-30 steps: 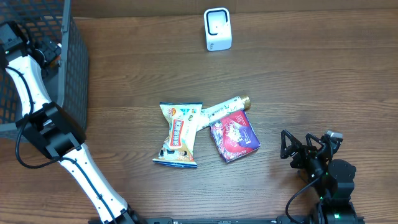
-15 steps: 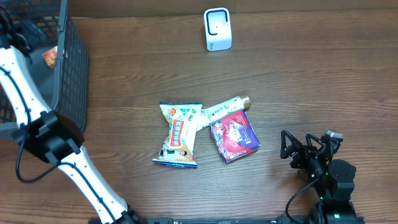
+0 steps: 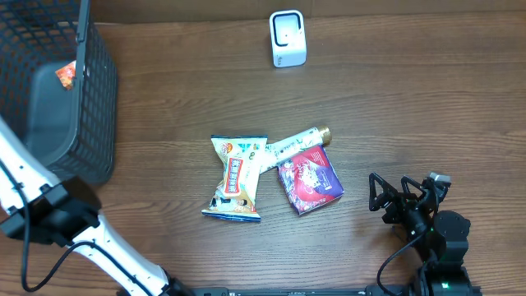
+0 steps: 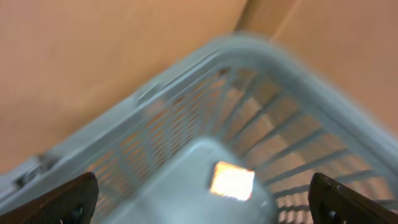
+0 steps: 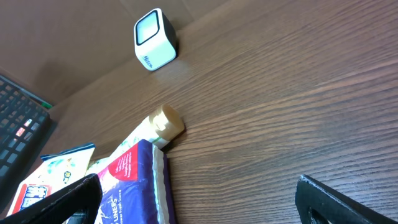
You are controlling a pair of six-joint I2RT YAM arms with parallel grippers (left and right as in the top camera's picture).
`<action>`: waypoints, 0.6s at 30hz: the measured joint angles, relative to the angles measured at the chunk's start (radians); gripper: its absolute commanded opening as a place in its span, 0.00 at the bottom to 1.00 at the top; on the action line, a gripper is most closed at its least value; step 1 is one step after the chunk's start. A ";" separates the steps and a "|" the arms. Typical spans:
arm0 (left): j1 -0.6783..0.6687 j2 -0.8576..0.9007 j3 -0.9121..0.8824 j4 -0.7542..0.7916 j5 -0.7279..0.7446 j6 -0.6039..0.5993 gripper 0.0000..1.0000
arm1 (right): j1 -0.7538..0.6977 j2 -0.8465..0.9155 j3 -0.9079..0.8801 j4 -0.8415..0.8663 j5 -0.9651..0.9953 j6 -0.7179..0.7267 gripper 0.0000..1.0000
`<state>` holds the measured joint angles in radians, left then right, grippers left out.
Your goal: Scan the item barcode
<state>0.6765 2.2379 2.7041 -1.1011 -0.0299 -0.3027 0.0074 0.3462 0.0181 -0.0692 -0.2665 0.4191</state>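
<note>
Table: brown wood, carries everything below.
Basket: dark mesh, far left, with one small orange packet on its floor.
Left gripper: above the basket interior, jaws spread wide, nothing between them.
Right gripper: near right, low over the table, jaws spread wide, empty.
Snack bag, purple packet, tube: clustered mid-table, touching or overlapping, apart from both grippers.
Scanner: small white box, far centre, well apart from the cluster.

Step in hand, as judged: between items, with nothing gripped and three pieces awaiting the scan.

Next move, as judged:
- Reach to the cluster; purple packet lies nearest the right gripper.
- Close on one item and lift clear of its neighbours.
- Present the barcode face to the scanner window. No barcode shows on any upper face, so expect to turn the item.

Writing: red band of characters on the snack bag, white lettering on the purple packet, small word on the scanner side. All too small to read, except "LINERS" on the purple packet.
</note>
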 measured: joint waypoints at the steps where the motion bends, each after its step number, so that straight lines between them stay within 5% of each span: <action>1: 0.019 0.006 -0.018 -0.010 0.016 -0.005 1.00 | 0.000 0.000 0.000 0.001 0.000 0.000 1.00; 8: 0.063 0.016 -0.051 0.023 0.035 -0.012 1.00 | 0.000 0.000 0.000 0.001 -0.002 0.000 1.00; 18: -0.182 -0.079 -0.039 0.392 -0.287 0.106 1.00 | 0.000 0.000 0.000 0.000 0.022 0.000 1.00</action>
<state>0.4950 2.1590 2.6656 -0.7090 -0.3172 -0.1970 0.0074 0.3462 0.0181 -0.0689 -0.2443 0.4191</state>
